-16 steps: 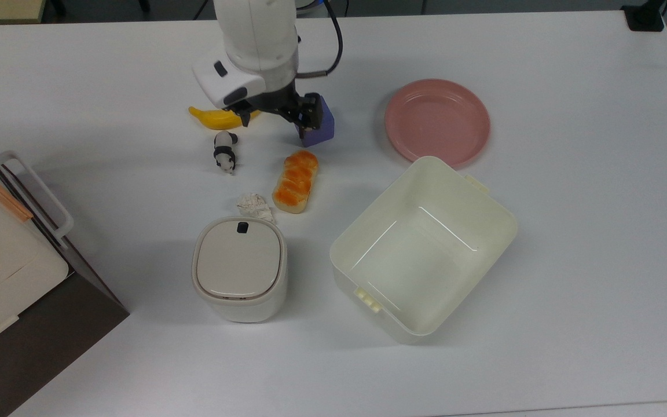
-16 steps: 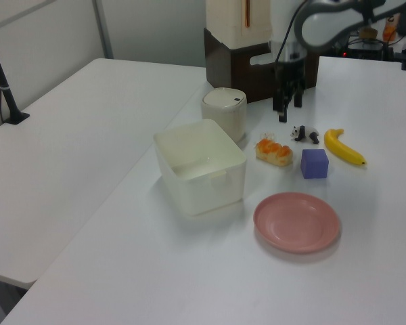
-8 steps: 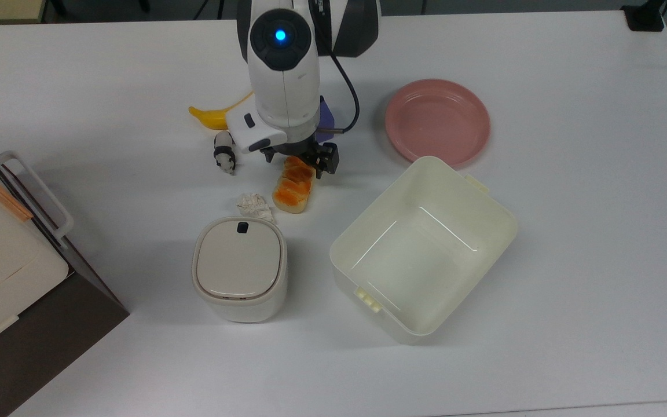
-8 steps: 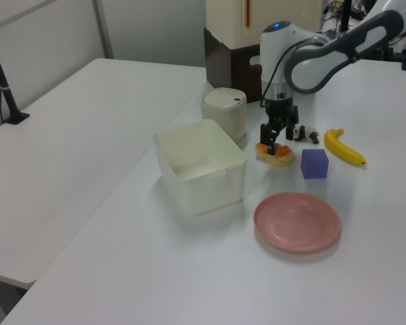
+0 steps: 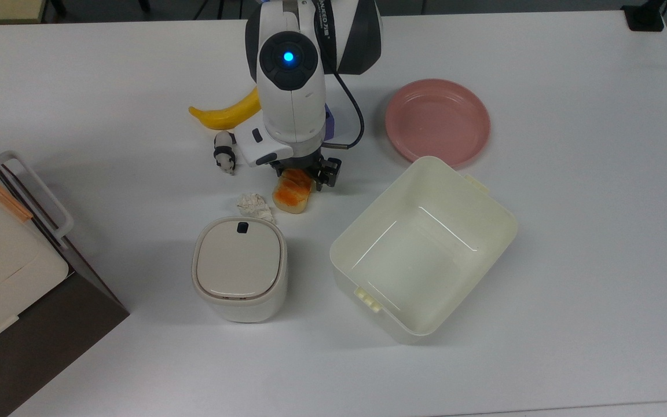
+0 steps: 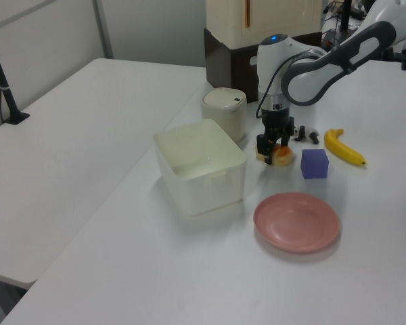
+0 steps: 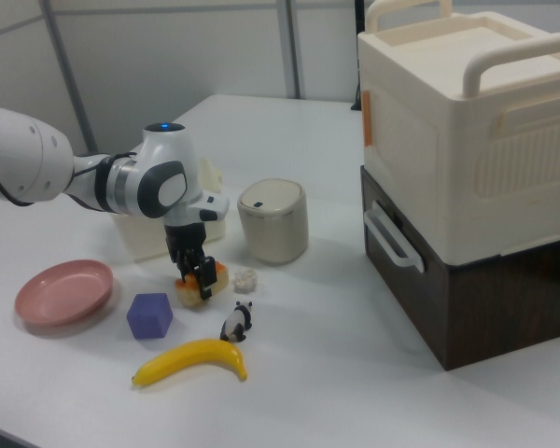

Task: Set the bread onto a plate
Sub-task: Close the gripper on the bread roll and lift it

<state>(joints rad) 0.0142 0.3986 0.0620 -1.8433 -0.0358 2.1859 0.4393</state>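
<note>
The arm reached down over the middle of the white surface [image 5: 571, 231], and its tool [image 5: 301, 175] stood over the bread [image 5: 290, 194], one dark finger on each side of the loaf's far end. The fingers [image 6: 262, 147] were spread about the width of the loaf; I could not tell whether they were pressing on it. The bread lay flat on the surface, near the cream tub [image 5: 426, 249], with a small white crumpled scrap [image 5: 252, 202] just beside it. The pink plate [image 5: 438, 120] sat bare, touching or nearly touching the tub's rim in the top view. A purple cube [image 7: 150, 315], a banana [image 7: 191, 360] and a little panda figure [image 7: 235, 322] lay close around the arm. A lidded cream bin [image 5: 239, 269] stood near the bread.
</note>
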